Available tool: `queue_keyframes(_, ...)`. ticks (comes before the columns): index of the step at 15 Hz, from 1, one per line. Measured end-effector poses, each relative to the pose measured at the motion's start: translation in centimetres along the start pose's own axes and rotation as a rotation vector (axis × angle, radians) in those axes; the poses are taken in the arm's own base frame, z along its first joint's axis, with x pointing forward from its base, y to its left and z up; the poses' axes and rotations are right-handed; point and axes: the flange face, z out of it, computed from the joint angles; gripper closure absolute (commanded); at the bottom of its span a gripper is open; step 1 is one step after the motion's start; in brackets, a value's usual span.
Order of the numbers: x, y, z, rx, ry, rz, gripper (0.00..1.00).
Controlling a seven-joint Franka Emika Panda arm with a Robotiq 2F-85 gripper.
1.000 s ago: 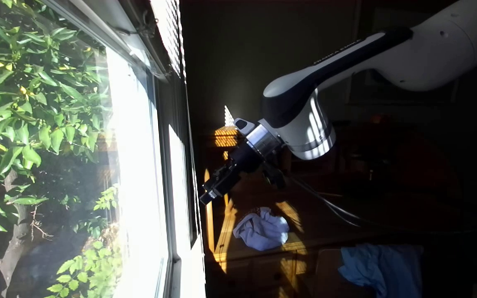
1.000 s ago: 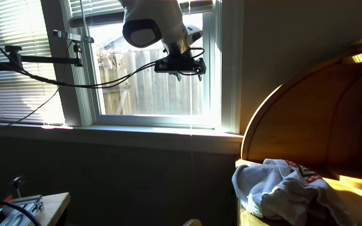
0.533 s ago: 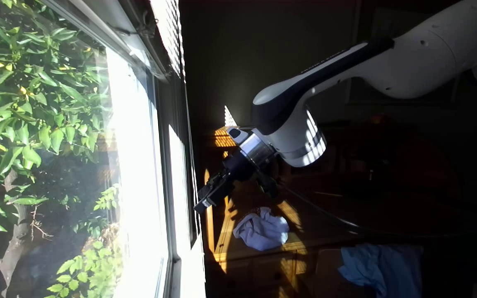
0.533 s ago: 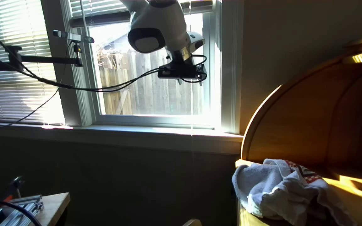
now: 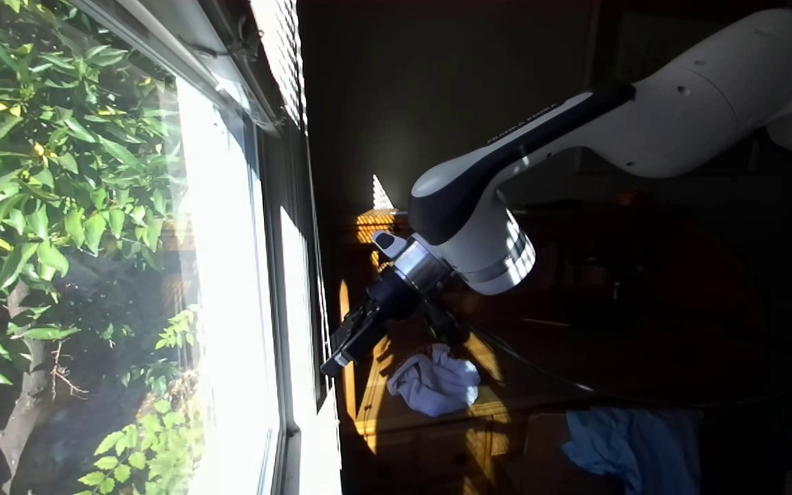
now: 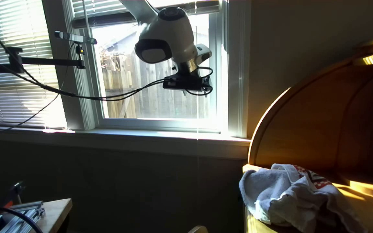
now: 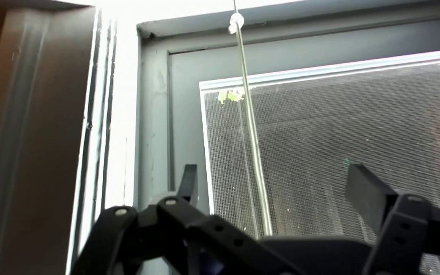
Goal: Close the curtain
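The curtain (image 6: 105, 9), a white slatted blind, is gathered at the top of the window behind the arm. Its slats (image 5: 287, 62) show edge-on high beside the glass in an exterior view. A thin pale cord (image 7: 253, 133) with a knot (image 7: 236, 22) hangs before the pane. My gripper (image 7: 274, 172) is open, one finger to each side of the cord in the wrist view, touching neither. Whether the cord lies at fingertip depth I cannot tell. In both exterior views the gripper (image 5: 332, 354) points down at the window, well below the gathered slats.
A lowered blind (image 6: 15, 90) covers the neighbouring window. A camera (image 6: 75, 38) on a black bracket stands left of the arm, with cables (image 6: 102, 98) sagging to the gripper. Below are the sill (image 6: 160, 133), a wooden desk (image 6: 306, 123) and a crumpled towel (image 6: 290, 197).
The arm has come down over the last second, carrying the gripper lower along the window and slightly closer to it. The jaws stay open; the blind has not moved.
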Motion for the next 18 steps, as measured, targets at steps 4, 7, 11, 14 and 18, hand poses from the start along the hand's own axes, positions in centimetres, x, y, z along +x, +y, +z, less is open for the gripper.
queue_keyframes(4,0.06,0.13,0.32,0.002,0.002,-0.006,0.36)
queue_keyframes(7,0.26,0.29,0.47,0.001,0.006,-0.008,0.58)
queue_keyframes(11,0.34,0.46,0.68,0.0,0.009,-0.007,0.87)
queue_keyframes(14,0.41,0.57,0.83,0.0,0.011,-0.006,1.0)
queue_keyframes(18,0.38,0.58,0.88,0.001,0.01,-0.005,1.0)
